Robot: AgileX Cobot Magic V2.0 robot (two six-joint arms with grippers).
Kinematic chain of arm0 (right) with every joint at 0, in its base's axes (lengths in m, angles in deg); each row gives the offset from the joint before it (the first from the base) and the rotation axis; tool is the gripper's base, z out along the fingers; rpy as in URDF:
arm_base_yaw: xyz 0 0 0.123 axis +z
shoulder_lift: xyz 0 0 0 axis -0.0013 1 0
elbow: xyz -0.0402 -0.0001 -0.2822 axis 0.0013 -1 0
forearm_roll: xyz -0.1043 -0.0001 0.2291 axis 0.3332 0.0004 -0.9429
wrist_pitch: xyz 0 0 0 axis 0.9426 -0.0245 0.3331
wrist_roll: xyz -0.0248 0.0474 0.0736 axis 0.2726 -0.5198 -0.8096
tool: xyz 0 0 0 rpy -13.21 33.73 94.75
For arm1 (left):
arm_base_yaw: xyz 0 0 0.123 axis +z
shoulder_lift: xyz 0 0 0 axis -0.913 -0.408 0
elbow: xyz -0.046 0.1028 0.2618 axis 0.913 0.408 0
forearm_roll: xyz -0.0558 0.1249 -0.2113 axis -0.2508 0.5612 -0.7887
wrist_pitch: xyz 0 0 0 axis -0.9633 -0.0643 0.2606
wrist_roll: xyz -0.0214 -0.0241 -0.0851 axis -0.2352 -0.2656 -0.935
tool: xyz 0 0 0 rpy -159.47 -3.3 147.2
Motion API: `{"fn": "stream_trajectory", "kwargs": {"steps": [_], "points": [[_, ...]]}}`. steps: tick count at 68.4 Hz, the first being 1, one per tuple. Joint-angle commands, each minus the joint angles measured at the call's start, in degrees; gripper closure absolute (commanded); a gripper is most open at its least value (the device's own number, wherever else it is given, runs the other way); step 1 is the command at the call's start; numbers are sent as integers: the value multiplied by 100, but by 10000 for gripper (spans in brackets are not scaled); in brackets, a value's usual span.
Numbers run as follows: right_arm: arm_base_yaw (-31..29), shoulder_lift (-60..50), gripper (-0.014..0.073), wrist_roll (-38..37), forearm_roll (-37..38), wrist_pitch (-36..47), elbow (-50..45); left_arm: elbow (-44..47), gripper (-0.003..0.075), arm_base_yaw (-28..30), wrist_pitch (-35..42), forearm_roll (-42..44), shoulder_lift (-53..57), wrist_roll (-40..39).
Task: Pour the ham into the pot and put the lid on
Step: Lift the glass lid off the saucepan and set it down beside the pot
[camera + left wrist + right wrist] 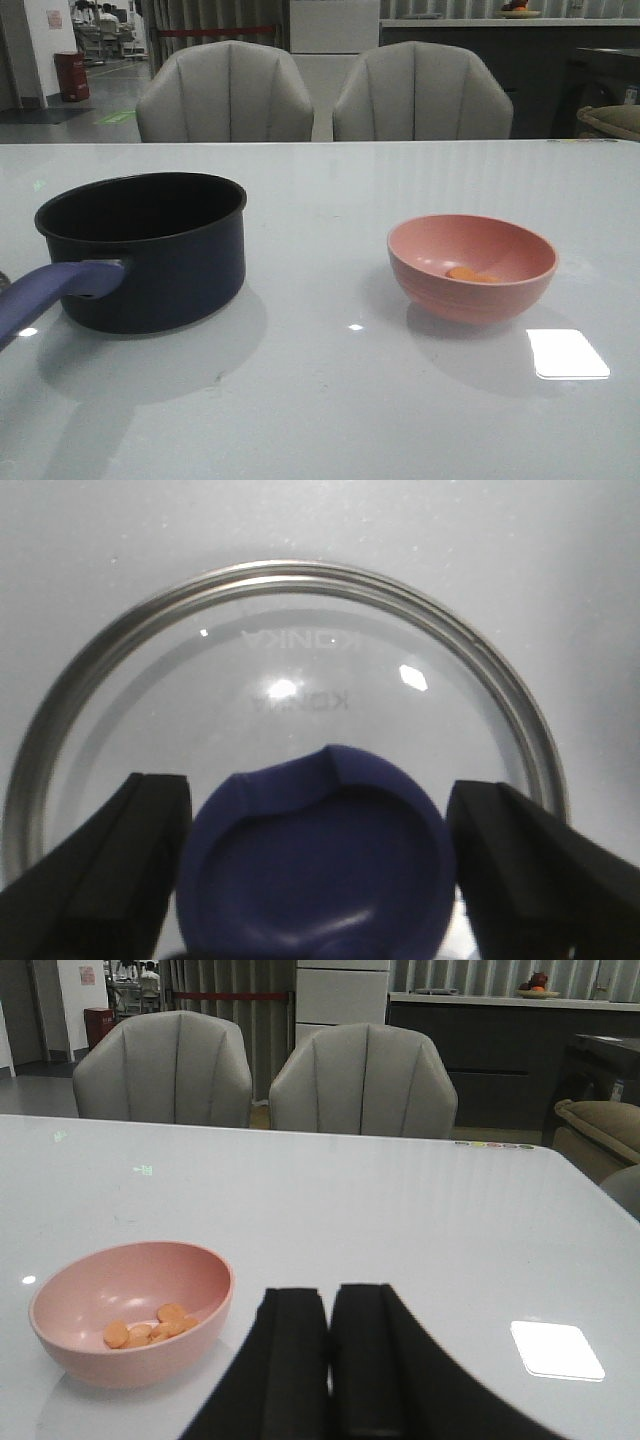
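Observation:
The dark navy pot (150, 265) stands at the left of the front view, its blue-purple handle (45, 292) pointing toward the near left edge. To its right stands a pink bowl (470, 295) with ham (470, 274) in it. In the right wrist view the ham (150, 1328) shows as several orange pieces. The glass lid (300, 670) lies flat on the table, seen only in the left wrist view. My left gripper (320, 790) is open, a finger close on each side of the lid's blue knob (315, 865). My right gripper (328, 1295) is shut and empty, beside the bowl (135, 1355).
The white glossy table (330, 420) runs back to a far edge with two grey chairs (225, 95) (420, 95) behind it. A bright square light patch (567, 353) lies near the bowl. Neither arm shows in the front view.

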Motion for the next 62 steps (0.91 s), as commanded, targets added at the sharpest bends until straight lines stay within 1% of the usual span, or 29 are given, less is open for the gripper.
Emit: {"fn": "stream_trajectory", "kwargs": {"steps": [1, 16, 26, 38, 43, 48, 53, 62], "points": [[-34, -115, 432, 35, 58, 495, 32, -158, 73, -27, 358, -57, 212, 0], [-34, -115, 432, 35, 58, 495, 32, -212, 80, -27, 357, -46, 316, 0], [-34, -115, 432, 35, 58, 495, 32, -168, 87, -67, 323, -36, 872, 0], [-34, -115, 432, 35, 58, 495, 32, 331, 87, -464, 558, -58, 2218, 96], [-34, -115, 432, 35, 58, 495, 32, 719, 87, -740, 870, -148, 2910, 96], [-34, -115, 432, 35, 58, 495, 32, 975, 87, -941, 1014, -148, 3471, 96], [-34, -115, 432, 35, 58, 495, 32, 1191, 87, -1097, 989, -148, 4065, 96], [-34, -115, 432, 35, 58, 495, 32, 1562, 87, -1193, 810, -295, 5110, 96]]}}
